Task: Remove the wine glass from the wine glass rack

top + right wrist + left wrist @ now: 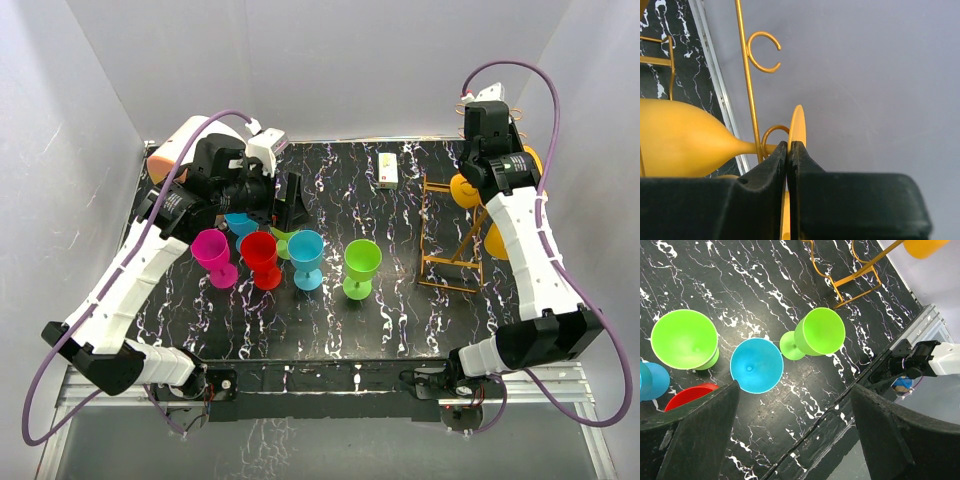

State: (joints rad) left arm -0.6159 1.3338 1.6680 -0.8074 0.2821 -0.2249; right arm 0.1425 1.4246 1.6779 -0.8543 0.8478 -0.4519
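Note:
The wine glass rack (448, 235), a tall frame of thin orange-gold wire, stands at the table's right side. Its upright and curled loops (748, 75) show close in the right wrist view. An orange-yellow wine glass (682, 142) hangs on its side there, the stem passing through a loop. My right gripper (789, 146) is shut on the thin edge of that glass's foot disc (798, 122). Over the coloured glasses at the left, my left gripper (795, 390) hangs open and holds nothing.
Pink (212, 252), red (259, 254), blue (305, 252) and green (362, 264) glasses stand in a row mid-table. A white box (389, 168) lies at the back. A cream-and-orange drum (172, 148) sits behind the left arm. A second orange glass (495, 240) hangs lower on the rack.

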